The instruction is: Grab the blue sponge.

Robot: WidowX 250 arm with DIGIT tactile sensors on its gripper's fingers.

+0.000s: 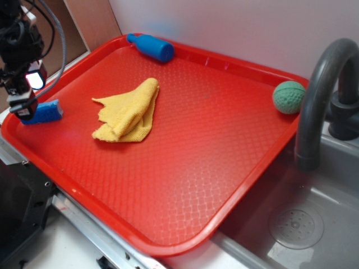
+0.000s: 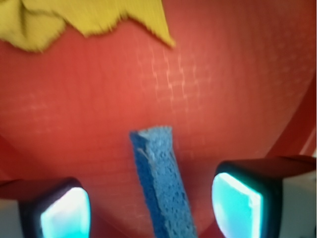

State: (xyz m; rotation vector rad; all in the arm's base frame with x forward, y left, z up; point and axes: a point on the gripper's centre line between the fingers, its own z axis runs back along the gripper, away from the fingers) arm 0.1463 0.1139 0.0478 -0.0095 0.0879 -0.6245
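Observation:
The blue sponge point(image 1: 46, 111) lies on the red tray point(image 1: 185, 168) near its left rim. In the wrist view the blue sponge point(image 2: 163, 183) stands on edge as a narrow porous strip between my two fingers, with tray showing on both sides of it. My gripper point(image 1: 25, 109) is down over the sponge's left end, and the gripper point(image 2: 151, 210) is open, its glowing pads point(image 2: 237, 203) clear of the sponge.
A crumpled yellow cloth point(image 1: 128, 111) lies mid-tray, just beyond the sponge, and the same cloth point(image 2: 89, 17) fills the top of the wrist view. A blue bottle point(image 1: 150, 46) rests at the far rim, a green ball point(image 1: 289, 96) at the right corner. A grey faucet point(image 1: 320, 95) and sink point(image 1: 291, 224) sit right.

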